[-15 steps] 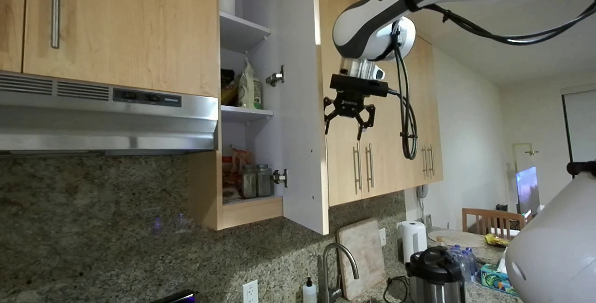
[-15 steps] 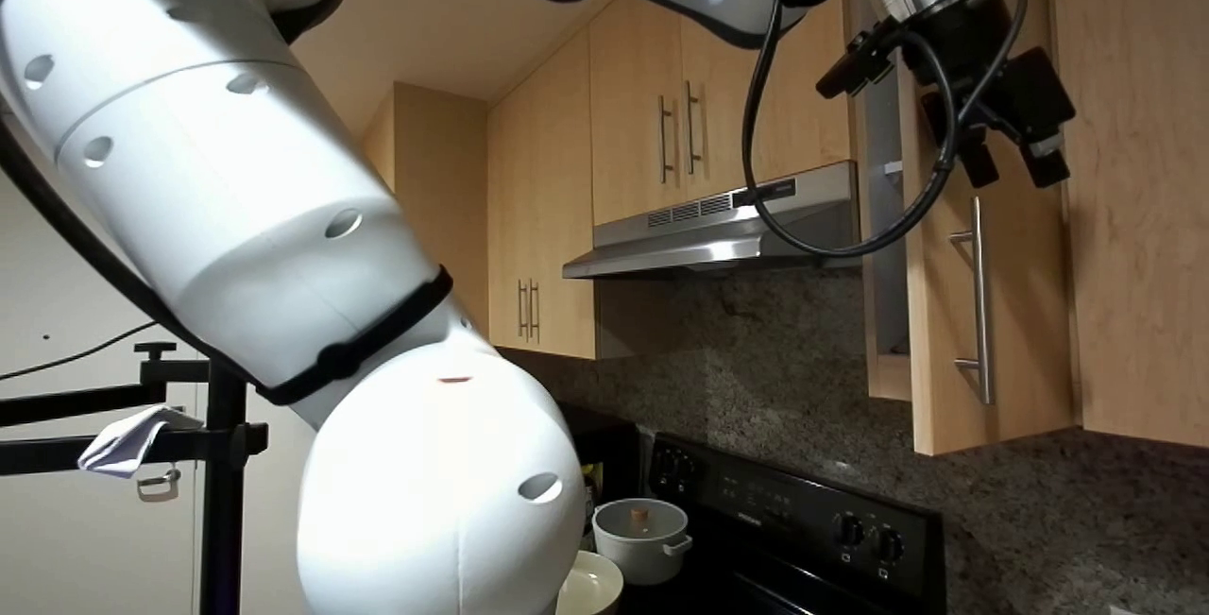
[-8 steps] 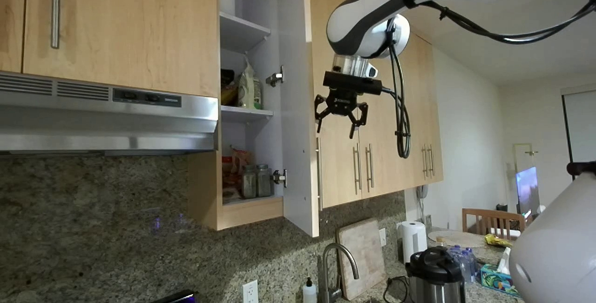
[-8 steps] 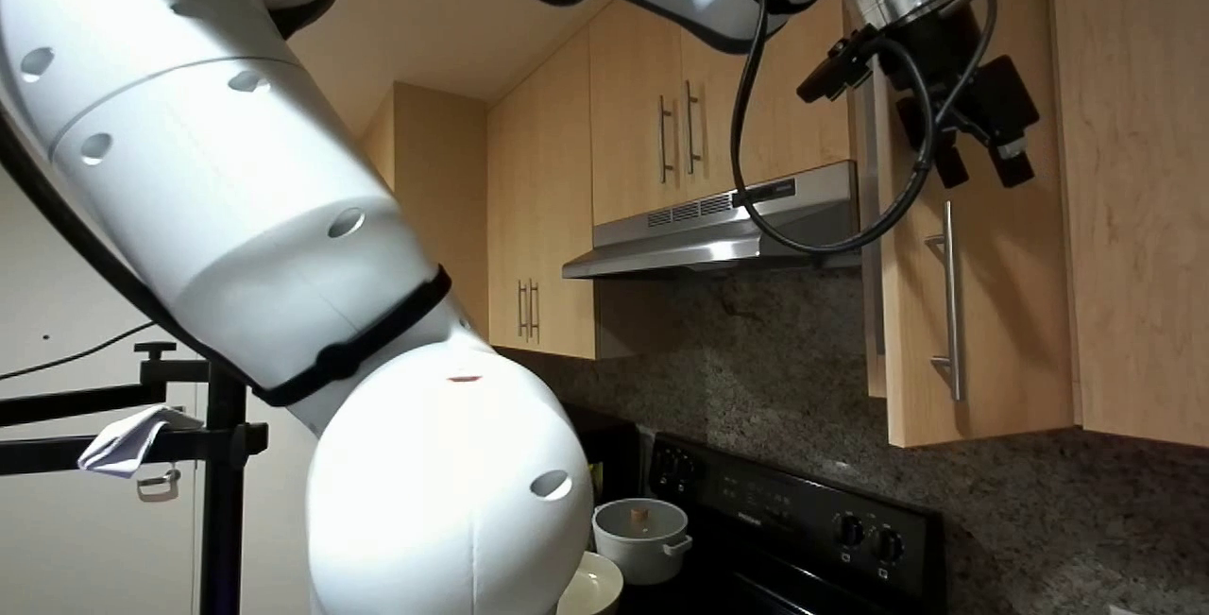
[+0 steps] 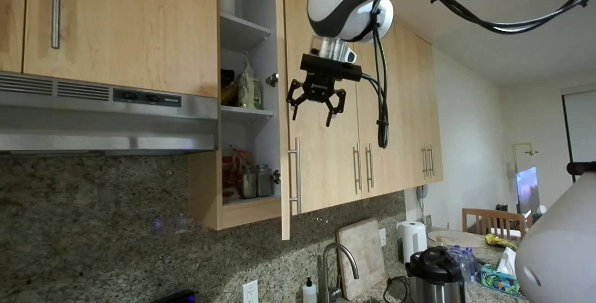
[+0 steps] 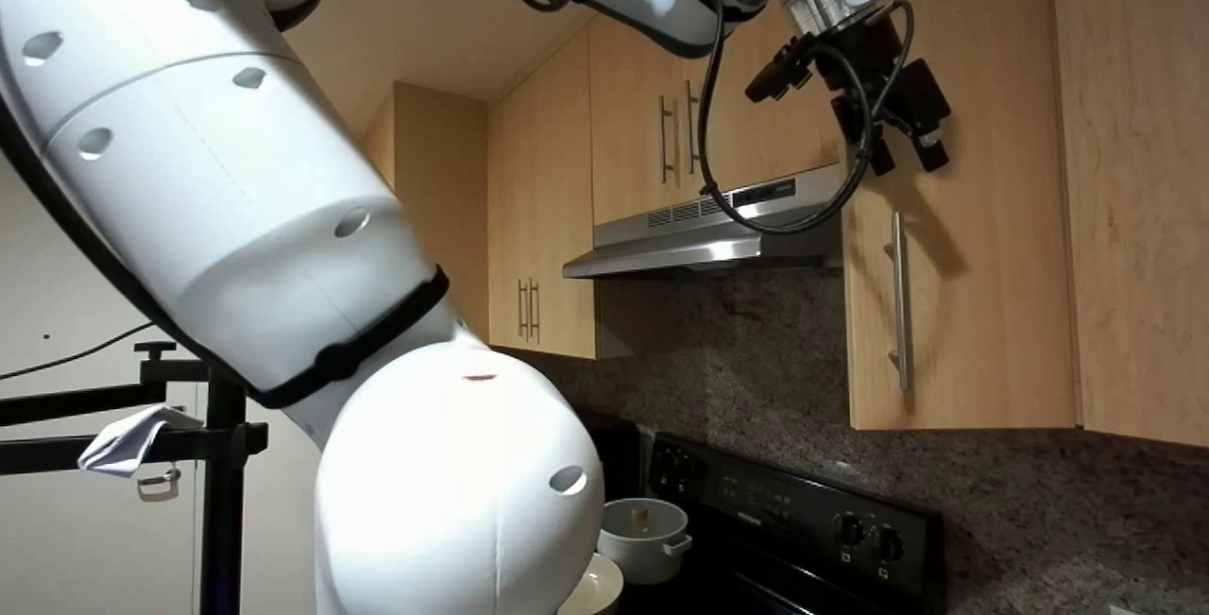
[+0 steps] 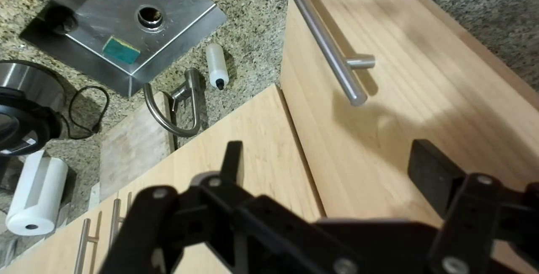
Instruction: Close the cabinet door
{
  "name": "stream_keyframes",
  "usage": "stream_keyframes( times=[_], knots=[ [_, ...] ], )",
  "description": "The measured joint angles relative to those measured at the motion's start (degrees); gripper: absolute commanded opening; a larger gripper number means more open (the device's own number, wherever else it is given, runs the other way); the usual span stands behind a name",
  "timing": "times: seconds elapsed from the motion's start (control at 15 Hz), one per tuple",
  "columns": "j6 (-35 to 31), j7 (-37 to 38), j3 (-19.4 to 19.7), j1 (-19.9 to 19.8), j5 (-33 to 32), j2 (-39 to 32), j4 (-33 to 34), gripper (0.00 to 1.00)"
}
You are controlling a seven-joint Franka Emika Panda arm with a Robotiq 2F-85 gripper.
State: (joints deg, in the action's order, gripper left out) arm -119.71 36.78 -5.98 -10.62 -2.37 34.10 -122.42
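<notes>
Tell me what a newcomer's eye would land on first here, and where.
Probably the white robot arm, filling much of the left half of an exterior view. Next, the cabinet door, standing partly open beside the steel range hood, baring shelves with two glass jars at the bottom. Outside it, the black gripper hangs open, higher than the door's silver handle.

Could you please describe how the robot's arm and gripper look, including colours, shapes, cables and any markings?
The arm is white and rounded, with a dark stripe, black straps and looping black cables. A silvery cylinder sits between it and the gripper. The gripper is black, with two angular, jointed fingers; pale lettering on its body is too small to read.
</notes>
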Motion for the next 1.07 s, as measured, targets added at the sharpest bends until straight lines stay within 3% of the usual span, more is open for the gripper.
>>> stream_keyframes(
  times=[0.53,1.07],
  knots=[
    [0.02,5.30,-5.34,1.18,-0.57,-8.82,8.55,1.00],
    [2.18,7.63,-6.71,3.75,-4.07,-15.77,17.42,1.00]
  ],
)
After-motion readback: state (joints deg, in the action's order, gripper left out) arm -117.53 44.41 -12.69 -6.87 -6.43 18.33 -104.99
